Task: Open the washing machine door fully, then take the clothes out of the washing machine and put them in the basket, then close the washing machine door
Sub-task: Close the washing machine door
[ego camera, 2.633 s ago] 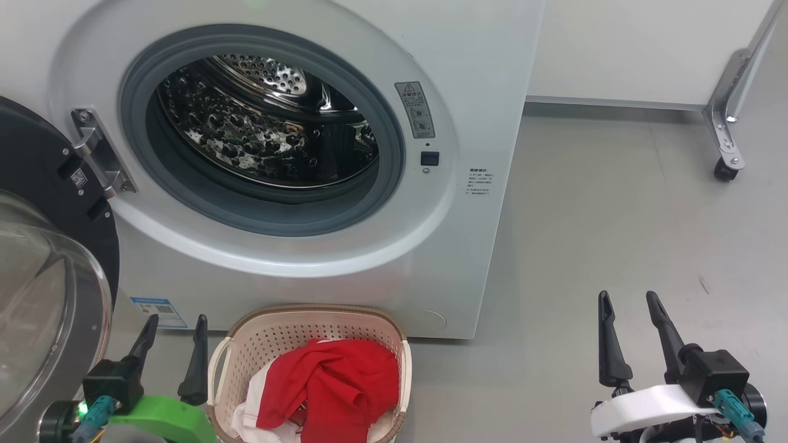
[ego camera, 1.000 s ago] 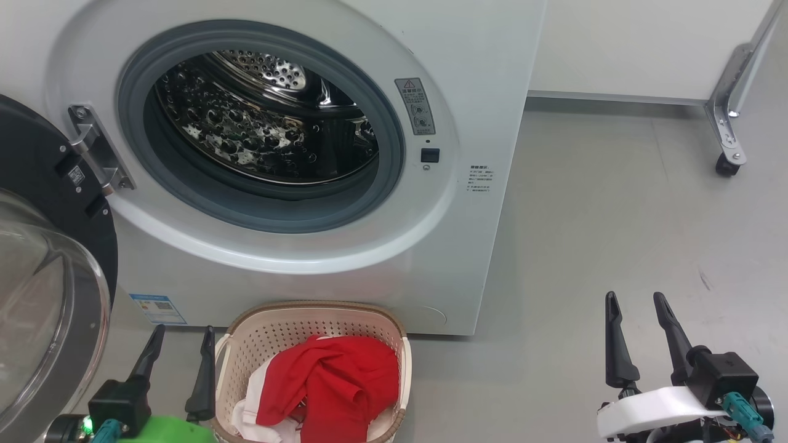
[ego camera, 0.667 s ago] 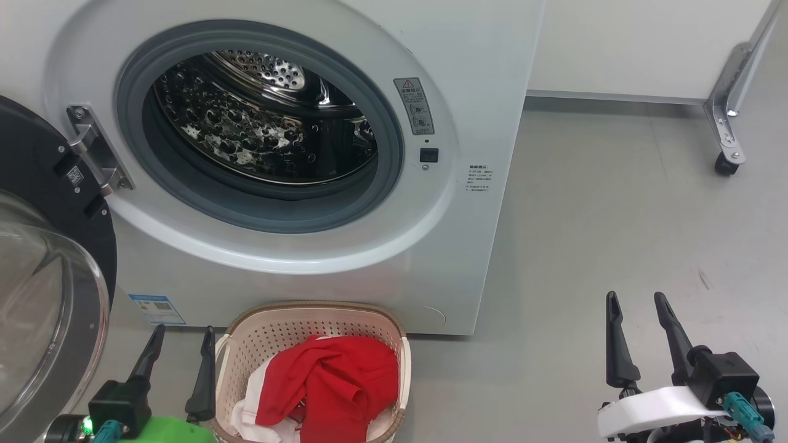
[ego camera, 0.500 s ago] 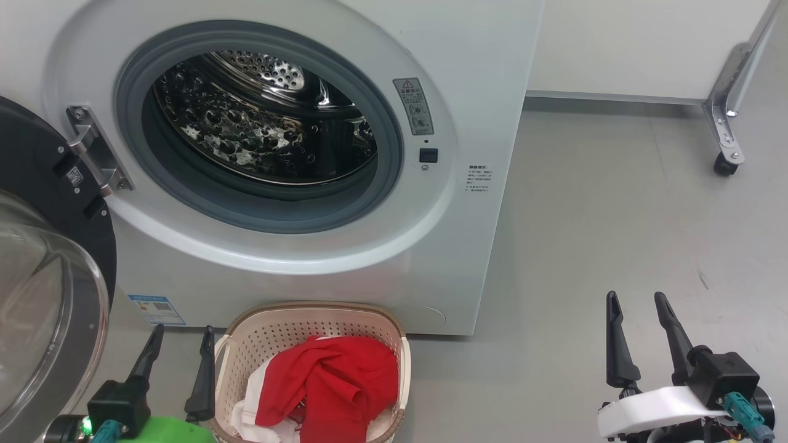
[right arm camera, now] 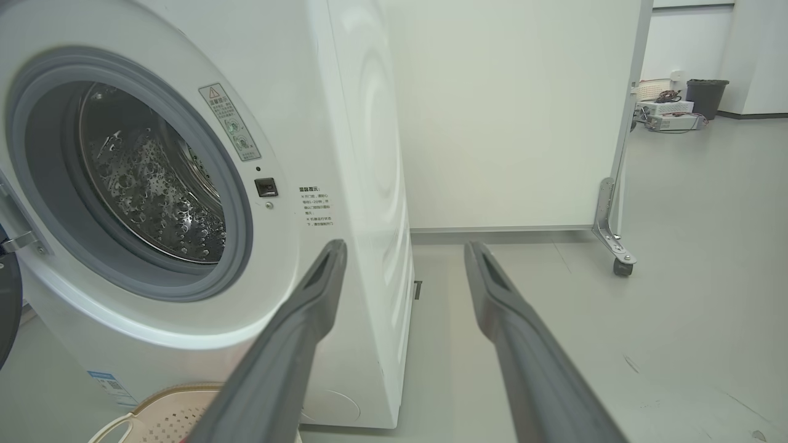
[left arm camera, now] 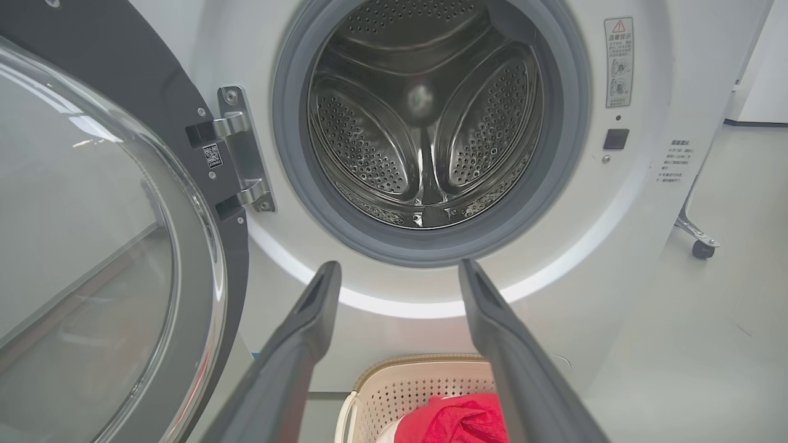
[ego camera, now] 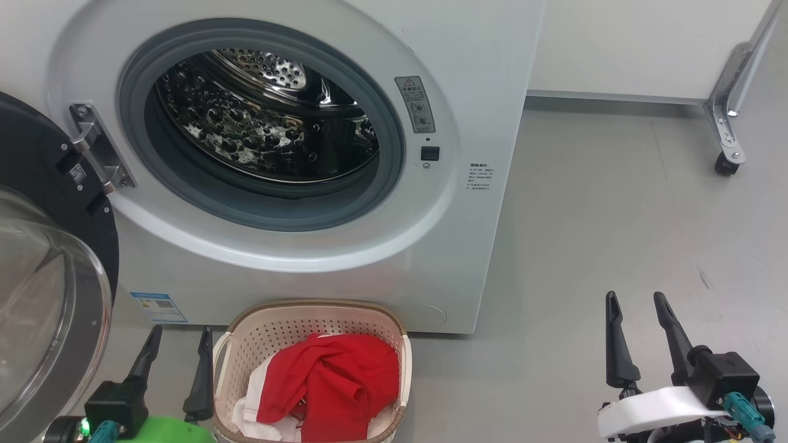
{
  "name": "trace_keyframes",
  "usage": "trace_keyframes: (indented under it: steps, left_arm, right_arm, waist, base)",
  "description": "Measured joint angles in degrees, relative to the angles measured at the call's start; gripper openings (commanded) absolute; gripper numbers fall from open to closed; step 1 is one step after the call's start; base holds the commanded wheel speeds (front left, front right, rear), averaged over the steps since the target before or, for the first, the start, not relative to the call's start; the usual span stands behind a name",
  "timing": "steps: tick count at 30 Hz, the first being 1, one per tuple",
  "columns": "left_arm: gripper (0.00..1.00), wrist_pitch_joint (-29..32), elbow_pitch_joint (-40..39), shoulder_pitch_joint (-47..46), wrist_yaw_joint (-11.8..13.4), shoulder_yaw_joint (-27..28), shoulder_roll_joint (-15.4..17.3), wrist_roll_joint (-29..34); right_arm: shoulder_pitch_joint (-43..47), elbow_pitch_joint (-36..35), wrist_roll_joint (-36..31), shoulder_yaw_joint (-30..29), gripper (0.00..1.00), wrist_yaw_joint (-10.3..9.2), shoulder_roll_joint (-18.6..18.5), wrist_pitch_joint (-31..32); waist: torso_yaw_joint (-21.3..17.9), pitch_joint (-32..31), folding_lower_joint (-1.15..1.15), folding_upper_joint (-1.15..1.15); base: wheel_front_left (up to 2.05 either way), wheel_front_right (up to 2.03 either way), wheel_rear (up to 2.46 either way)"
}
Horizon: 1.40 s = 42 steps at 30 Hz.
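Through the head view, the big white front-loading washing machine [ego camera: 480,246] stands with its round, black-rimmed glass door [ego camera: 37,154] swung wide to the left. The perforated steel drum [ego camera: 258,123] shines inside the grey seal. Just in front sits the small cream perforated plastic basket [ego camera: 308,306], holding the red and white clothes [ego camera: 332,381]. The left gripper [ego camera: 180,330] hovers just beside the basket's left side, jaws apart. The right gripper [ego camera: 634,296] hangs well to the right over the grey floor [ego camera: 615,203], jaws apart too.

In the left wrist view, spread fingers frame the drum's mouth, with the door on the left and the basket below.

In the right wrist view, spread fingers point past the machine's corner toward a white panel [right arm camera: 511,111] on a castor [right arm camera: 622,267].
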Motion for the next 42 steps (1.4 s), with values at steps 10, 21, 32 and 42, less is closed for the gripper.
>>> trace_keyframes:
  steps: [10,21,32,42]
  left_arm:
    - [1.0,0.0,0.0,0.1,-0.2,0.1,-0.1,0.5]
    - [1.0,0.0,0.0,0.2,-0.2,0.0,-0.4,1.5]
    - [1.0,0.0,-0.7,0.2,-0.4,0.5,-0.7,1.5]
    - [1.0,0.0,-1.0,0.2,-0.8,0.8,-0.9,1.8]
  right_arm:
    - [0.0,0.0,0.0,0.2,1.0,0.14,0.0,0.0]
    - [0.0,0.1,0.0,0.4,1.0,0.15,0.0,0.0]
    - [0.0,0.1,0.0,0.6,1.0,0.14,0.0,0.0]
    - [0.0,0.1,0.0,0.9,1.0,0.11,0.0,0.0]
  waist:
    - [0.1,0.1,0.0,0.0]
    - [0.0,0.2,0.0,0.0]
    - [0.1,0.7,0.0,0.0]
    - [0.2,1.3,0.0,0.0]
  base:
    - [-0.73,0.73,0.0]
    - [-1.15,1.15,0.0]
    - [-1.22,1.22,0.0]
    - [-0.79,0.79,0.0]
